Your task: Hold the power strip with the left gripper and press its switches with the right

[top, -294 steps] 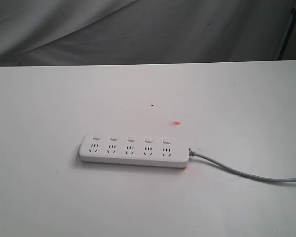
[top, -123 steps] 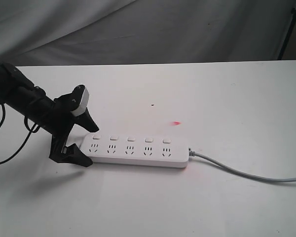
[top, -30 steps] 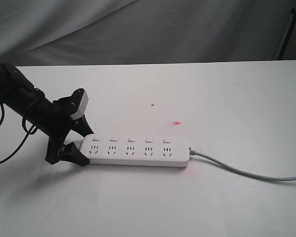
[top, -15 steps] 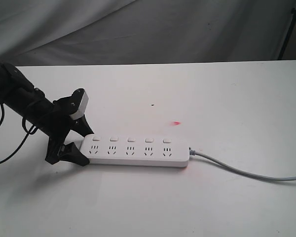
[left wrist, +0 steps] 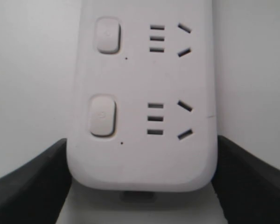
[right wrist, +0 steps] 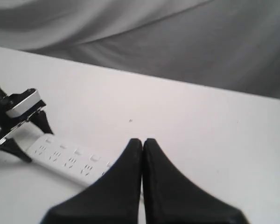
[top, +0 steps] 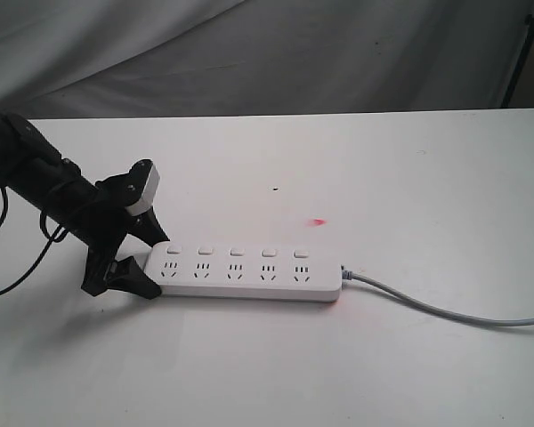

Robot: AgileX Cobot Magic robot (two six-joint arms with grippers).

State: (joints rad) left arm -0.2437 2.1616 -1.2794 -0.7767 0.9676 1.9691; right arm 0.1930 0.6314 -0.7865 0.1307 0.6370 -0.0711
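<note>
The white power strip [top: 249,271] lies flat on the table, its grey cable [top: 445,313] running off to the right. The switches [top: 237,252] form a row along its far side; two of them show close up [left wrist: 104,115]. My left gripper [top: 158,265] is shut on the strip's left end, one black finger [left wrist: 37,182] pressed against each long side. My right gripper [right wrist: 142,140] is shut and empty, hanging above the table on the near side of the strip [right wrist: 70,161]. It is outside the exterior view.
The white table [top: 383,160] carries a small red light spot [top: 319,221] and a dark speck [top: 276,188] behind the strip. Grey cloth [top: 249,53] hangs behind the table's far edge. A black stand leg [top: 516,62] is at the back right.
Nothing has moved over the last second. Before that, the left arm came in from the left and its fingers closed in on the strip's left end.
</note>
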